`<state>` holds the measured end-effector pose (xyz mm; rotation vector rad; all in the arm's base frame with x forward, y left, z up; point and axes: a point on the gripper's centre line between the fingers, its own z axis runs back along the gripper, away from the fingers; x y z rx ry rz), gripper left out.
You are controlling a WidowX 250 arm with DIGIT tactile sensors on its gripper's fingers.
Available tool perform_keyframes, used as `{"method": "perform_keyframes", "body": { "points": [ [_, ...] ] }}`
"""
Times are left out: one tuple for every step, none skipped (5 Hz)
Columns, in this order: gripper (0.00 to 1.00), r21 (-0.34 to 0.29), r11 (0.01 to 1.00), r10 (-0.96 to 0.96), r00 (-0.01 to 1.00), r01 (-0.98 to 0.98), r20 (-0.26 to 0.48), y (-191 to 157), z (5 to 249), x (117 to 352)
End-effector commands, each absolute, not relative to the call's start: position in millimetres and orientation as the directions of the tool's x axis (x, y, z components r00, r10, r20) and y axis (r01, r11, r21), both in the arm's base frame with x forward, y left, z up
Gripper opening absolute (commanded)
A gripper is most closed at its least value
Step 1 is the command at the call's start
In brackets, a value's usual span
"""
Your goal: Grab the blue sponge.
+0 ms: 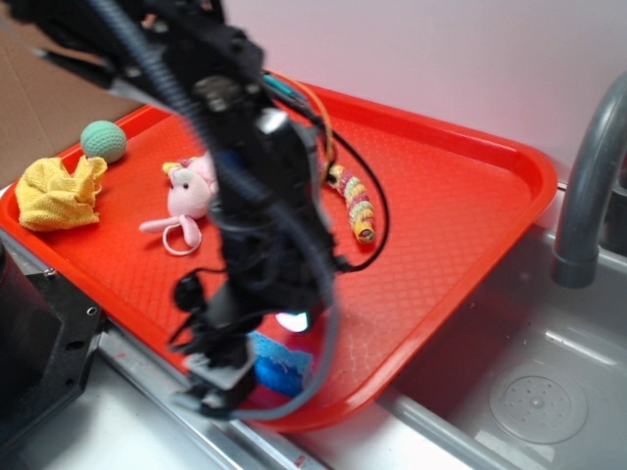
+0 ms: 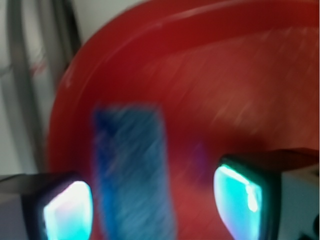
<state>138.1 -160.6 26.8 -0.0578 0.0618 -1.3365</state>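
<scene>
While my claw (image 2: 152,200) hung spread wide, the blue sponge (image 2: 132,170) lay between its fingers near the tray's (image 2: 70,85) corner.

Red tray (image 1: 460,196) holds a teal ball (image 1: 103,140), yellow cloth (image 1: 61,193), pink plush (image 1: 189,199) and striped toy (image 1: 357,206); grey faucet (image 1: 588,186) stands right

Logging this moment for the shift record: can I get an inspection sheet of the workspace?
Surface: red tray beside a metal sink.
Job's things: blue sponge near the tray's front edge, between the open fingers, nearer one finger, not gripped.
Clutter: teal ball, yellow cloth, pink plush toy, striped knitted toy.
Grippers: gripper open, low over the sponge.
Cables: black cable looping from the arm.
Surroundings: grey faucet, white wall.
</scene>
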Motion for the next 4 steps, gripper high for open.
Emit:
{"method": "perform_keyframes", "body": {
  "points": [
    [0.0, -0.106, 0.254, -0.967, 0.249, 0.961, -0.06, -145, 16, 139],
    [0.0, -0.105, 0.267, -0.962, 0.259, 0.958, -0.084, -140, 17, 141],
    [0.0, -0.117, 0.298, -0.952, 0.286, 0.947, -0.114, -142, 21, 141],
    [0.0, -0.097, 0.449, -0.893, 0.444, 0.888, -0.075, -134, 55, 135]
  ]
}}
